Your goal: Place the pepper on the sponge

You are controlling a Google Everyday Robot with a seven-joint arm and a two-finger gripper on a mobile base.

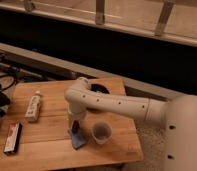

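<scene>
While my gripper (75,123) hangs right over the sponge (79,142), a dark bit at its tip looks like the pepper (75,129); pinched or freed, I cannot tell. Straight up or down seems safest: the cup (101,133) stands just beside, the table (44,150) edge is near, open room lies toward the tube (33,106)

The tool (75,125) is over the flat blue sponge (79,141) on the wooden tabletop (47,147); translucent cup (101,132) at its 3 o'clock, white tube (33,106) at 10.
</scene>
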